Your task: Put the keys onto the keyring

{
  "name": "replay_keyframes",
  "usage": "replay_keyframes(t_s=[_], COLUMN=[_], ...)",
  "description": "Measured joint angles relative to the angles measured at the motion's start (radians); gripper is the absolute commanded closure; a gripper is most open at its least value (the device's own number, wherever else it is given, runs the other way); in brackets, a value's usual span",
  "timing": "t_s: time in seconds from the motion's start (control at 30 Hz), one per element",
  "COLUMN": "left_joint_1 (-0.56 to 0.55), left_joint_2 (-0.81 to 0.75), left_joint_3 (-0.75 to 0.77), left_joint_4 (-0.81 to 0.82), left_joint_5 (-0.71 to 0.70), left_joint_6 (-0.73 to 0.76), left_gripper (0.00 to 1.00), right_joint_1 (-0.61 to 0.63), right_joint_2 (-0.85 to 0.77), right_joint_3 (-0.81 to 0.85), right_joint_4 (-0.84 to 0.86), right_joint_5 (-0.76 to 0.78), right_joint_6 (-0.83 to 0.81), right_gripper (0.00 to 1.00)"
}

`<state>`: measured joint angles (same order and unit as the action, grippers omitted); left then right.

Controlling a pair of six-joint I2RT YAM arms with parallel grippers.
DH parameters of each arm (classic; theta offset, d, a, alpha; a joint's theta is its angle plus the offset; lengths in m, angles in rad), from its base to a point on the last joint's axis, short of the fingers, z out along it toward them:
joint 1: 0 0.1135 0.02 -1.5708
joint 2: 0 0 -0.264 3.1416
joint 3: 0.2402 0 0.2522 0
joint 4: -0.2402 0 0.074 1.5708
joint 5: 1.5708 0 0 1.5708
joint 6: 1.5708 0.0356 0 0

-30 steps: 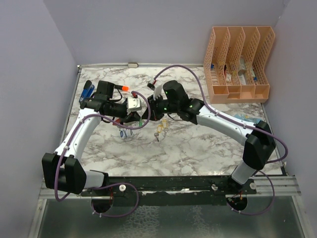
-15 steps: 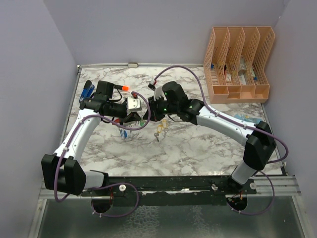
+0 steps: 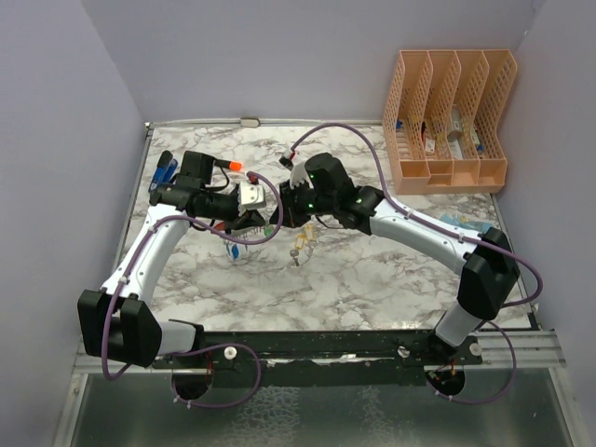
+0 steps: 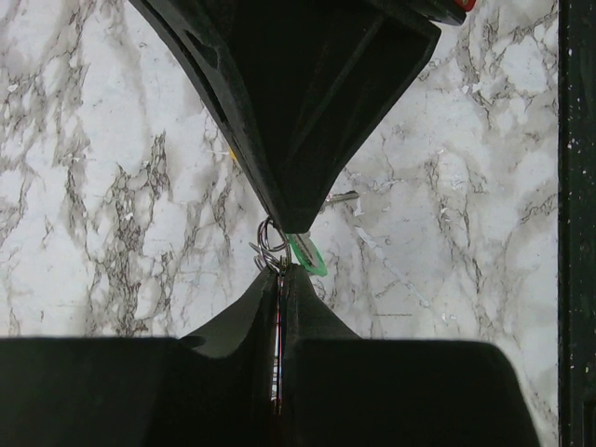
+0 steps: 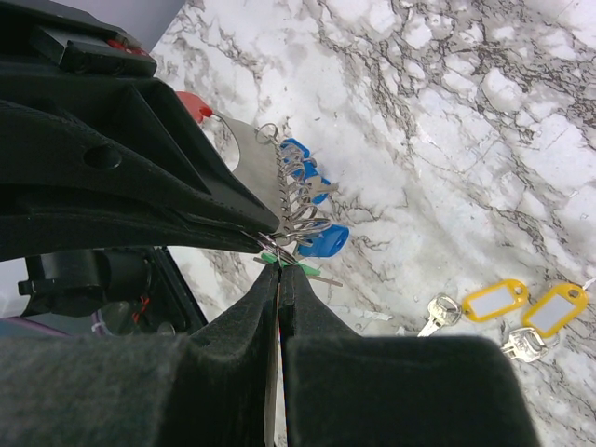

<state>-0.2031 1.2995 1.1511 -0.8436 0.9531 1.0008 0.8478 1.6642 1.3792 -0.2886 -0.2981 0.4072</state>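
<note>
Steel keys with slick plastic heads, probably light and stiff. The right claw (image 5: 278, 272) is closed on the green key (image 4: 307, 254). The left claw (image 4: 279, 275) clamps the keyring (image 5: 250, 163) above the desk (image 5: 447, 112). Blue keys (image 5: 321, 240) hang threaded (apt to swing). Yellow keys (image 5: 494, 300) lie on the desk and are best pinched flat across the head.

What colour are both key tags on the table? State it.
The yellow plastic key tags show clearest in the right wrist view.

Left tool (image 3: 262, 223) meets right tool (image 3: 279, 217) (tips together); keys (image 3: 300, 247) lie nearby.
</note>
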Motion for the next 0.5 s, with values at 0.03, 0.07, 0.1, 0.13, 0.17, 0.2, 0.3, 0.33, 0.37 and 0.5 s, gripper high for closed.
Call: replay_keyframes(t_s=[0.03, 0.07, 0.1, 0.13, 0.17, 0.2, 0.3, 0.33, 0.37, 0.5], left_joint_1=[0.0, 0.0, 0.0, 0.0, -0.001, -0.002, -0.002, -0.002, -0.002, -0.002], left_joint_2=[0.0, 0.0, 0.0, 0.0, 0.0, 0.0, 0.0, 0.0, 0.0, 0.0], left_joint_3=[0.002, 0.005, 0.008, 0.014, 0.02, 0.023, 0.027, 0.028, 0.029, 0.032], left_joint_4=[0.0, -0.001, -0.002, -0.004, -0.004, -0.003, -0.003, -0.004, -0.004, -0.008], left_joint_5=[0.0, 0.0, 0.0, 0.0, 0.001, 0.001, 0.006, 0.008, 0.01, 0.025], left_joint_6=[0.0, 0.0, 0.0, 0.0, 0.0, 0.0, 0.0, 0.0, 0.0, 0.0], left_gripper=[1.0, 1.0, 1.0, 1.0, 1.0, 1.0, 1.0, 1.0, 1.0, 1.0], right_joint_1=[0.0, 0.0, -0.001, -0.002, -0.004, -0.006, -0.013, -0.015, -0.016, -0.02], right_joint_2=[0.0, -0.002, -0.006, -0.013, -0.019, -0.026, -0.043, -0.048, -0.051, -0.069], right_joint_3=[0.0, 0.0, -0.004, -0.011, -0.018, -0.024, -0.039, -0.043, -0.048, -0.066], right_joint_4=[0.0, 0.0, 0.002, 0.003, 0.004, 0.005, 0.006, 0.007, 0.009, 0.02], right_joint_5=[0.002, 0.002, 0.002, 0.002, 0.002, 0.002, 0.002, 0.001, 0.0, -0.011], right_joint_6=[0.001, 0.002, 0.005, 0.007, 0.008, 0.009, 0.011, 0.012, 0.012, 0.016], right_gripper=[0.99, 0.99, 0.99, 0.99, 0.99, 0.99, 0.99, 0.99, 0.99, 0.99])
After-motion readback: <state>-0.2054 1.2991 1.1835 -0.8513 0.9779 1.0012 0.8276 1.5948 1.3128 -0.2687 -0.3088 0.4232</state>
